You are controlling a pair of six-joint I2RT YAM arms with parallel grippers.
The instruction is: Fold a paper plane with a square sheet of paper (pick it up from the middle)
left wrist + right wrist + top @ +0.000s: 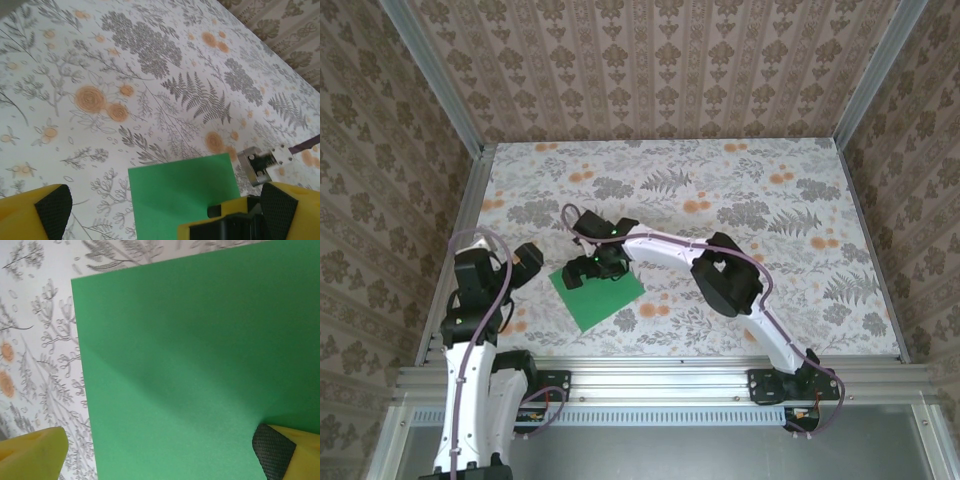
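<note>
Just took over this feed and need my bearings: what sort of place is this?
Probably a staged robot test cell, not a home: aluminium frame rails, patterned wallpaper panels on three sides, and a floral-covered table.

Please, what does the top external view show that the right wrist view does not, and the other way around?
Top external adds: the patterned walls and the open left gripper, left of the thin bright green square sheet of paper. Right wrist adds: close detail, one black-padded yellow fingertip above the uncreased sheet, the other above the floral table. Shared: sheet, table, open right gripper.
</note>
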